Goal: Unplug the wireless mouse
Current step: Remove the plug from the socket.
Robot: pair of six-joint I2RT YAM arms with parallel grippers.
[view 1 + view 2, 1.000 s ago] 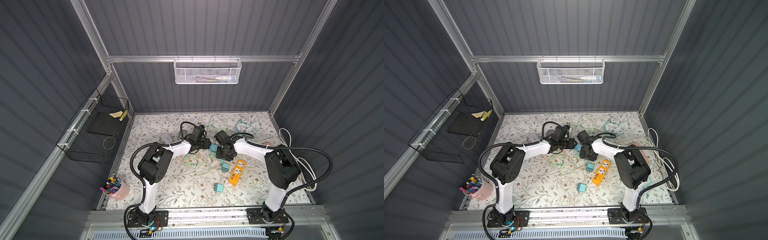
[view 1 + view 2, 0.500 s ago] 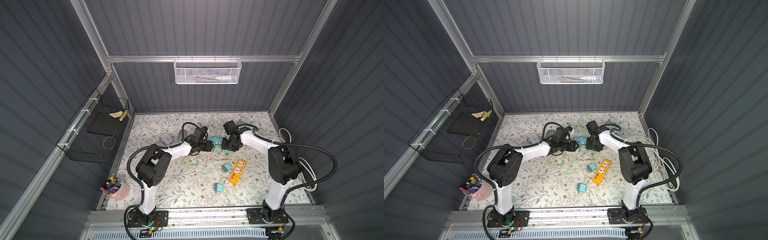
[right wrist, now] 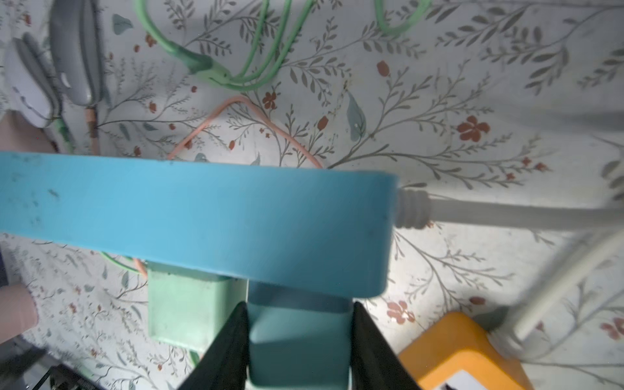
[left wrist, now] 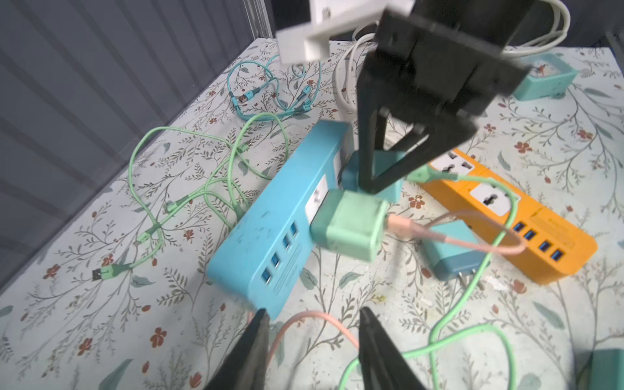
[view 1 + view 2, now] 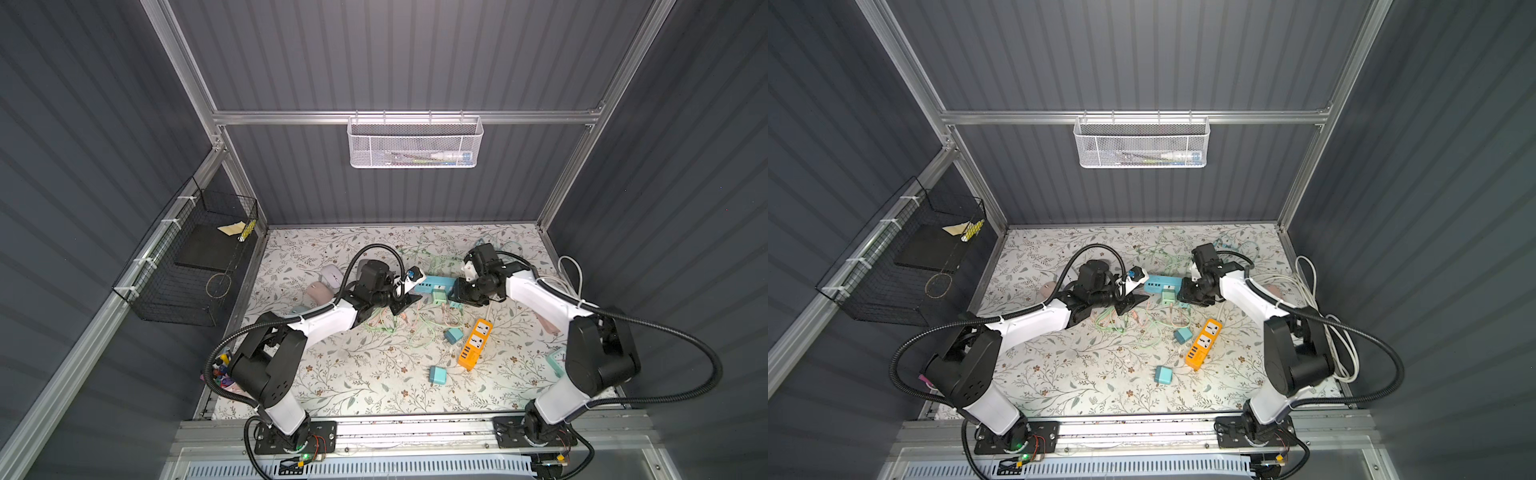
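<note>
Fingers point(image 3: 231, 344) of the right gripper point(image 3: 300, 305) pinch a teal plastic charger cube point(image 3: 299, 337) plugged into the long blue power strip point(image 5: 432, 284), mid-frame. The left gripper point(image 4: 313, 310), just left of it, stands spread and empty.

The desk point(image 4: 101, 331) wears a white cloth printed with grey-green leafy sprigs and small rust-red flowers. The blue power strip point(image 4: 270, 216) is sky-coloured (its ports a deeper blue); the orange power strip point(image 4: 540, 236) has white sockets. One adapter point(image 4: 347, 223) is mint green, the teal adapter point(image 3: 299, 344) duller. The pink cable point(image 4: 410, 229) is salmon, the green cables point(image 4: 114, 270) pale, the cord point(image 3: 506, 212) white, the mouse point(image 3: 77, 57) grey.
</note>
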